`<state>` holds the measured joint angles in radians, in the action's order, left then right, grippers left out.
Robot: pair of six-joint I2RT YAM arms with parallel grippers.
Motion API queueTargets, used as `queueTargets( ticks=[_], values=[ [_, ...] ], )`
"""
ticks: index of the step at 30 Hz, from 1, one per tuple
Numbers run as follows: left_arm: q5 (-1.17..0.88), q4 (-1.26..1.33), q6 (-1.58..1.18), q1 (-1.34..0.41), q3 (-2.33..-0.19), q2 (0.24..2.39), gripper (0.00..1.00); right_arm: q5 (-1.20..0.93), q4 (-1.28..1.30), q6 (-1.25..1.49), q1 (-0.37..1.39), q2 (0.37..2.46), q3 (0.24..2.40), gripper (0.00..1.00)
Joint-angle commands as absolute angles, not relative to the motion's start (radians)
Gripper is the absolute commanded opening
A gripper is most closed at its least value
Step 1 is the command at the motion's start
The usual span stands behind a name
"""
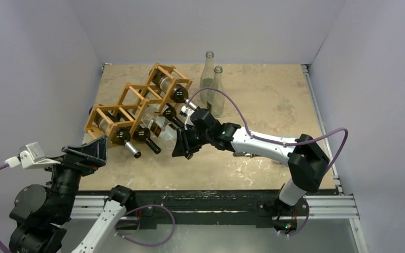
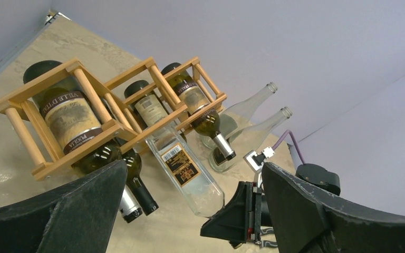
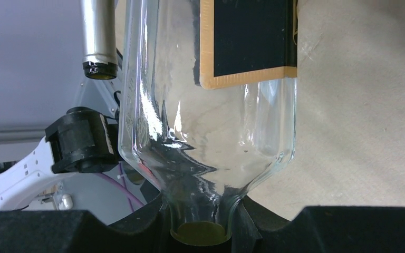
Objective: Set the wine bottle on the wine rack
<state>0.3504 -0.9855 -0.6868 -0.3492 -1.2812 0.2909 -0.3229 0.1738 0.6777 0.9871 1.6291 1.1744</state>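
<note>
Lower left in the top view, the left gripper (image 1: 90, 150) hangs with its jaws spread wide and nothing between them, so it offers no backup. Just left of centre, the right gripper (image 1: 187, 143) is clamped on the neck of the clear wine bottle (image 1: 161, 129). That is the weak spot: smooth glass held at its thinnest end, with the body's whole weight levering beyond the fingers (image 3: 348, 232). A slip or twist there would likely drop the shoulder onto the table, or knock the dark bottles (image 1: 121, 134) whose necks jut out alongside. Letting go too soon could let it slide back out. From the fingers the bottle runs up and left, base-first into a lower cell of the wine rack (image 1: 131, 87); how deep it sits I cannot tell. Two empty bottles (image 1: 212, 79) stand at the top, beyond the rack.
</note>
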Motion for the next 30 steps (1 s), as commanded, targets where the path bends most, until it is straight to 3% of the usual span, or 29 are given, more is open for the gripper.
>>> queueTargets(
  ticks=[1,30],
  values=[
    [0.37,-1.017,-0.657,-0.353,-1.304,0.255,1.0,-0.372,-0.052,0.589,0.98,1.592,1.273,0.0],
    [0.4,-1.109,-0.614,-0.353,-1.348,0.231,0.99,-0.452,-0.107,0.586,0.91,1.914,1.608,0.0]
  ],
)
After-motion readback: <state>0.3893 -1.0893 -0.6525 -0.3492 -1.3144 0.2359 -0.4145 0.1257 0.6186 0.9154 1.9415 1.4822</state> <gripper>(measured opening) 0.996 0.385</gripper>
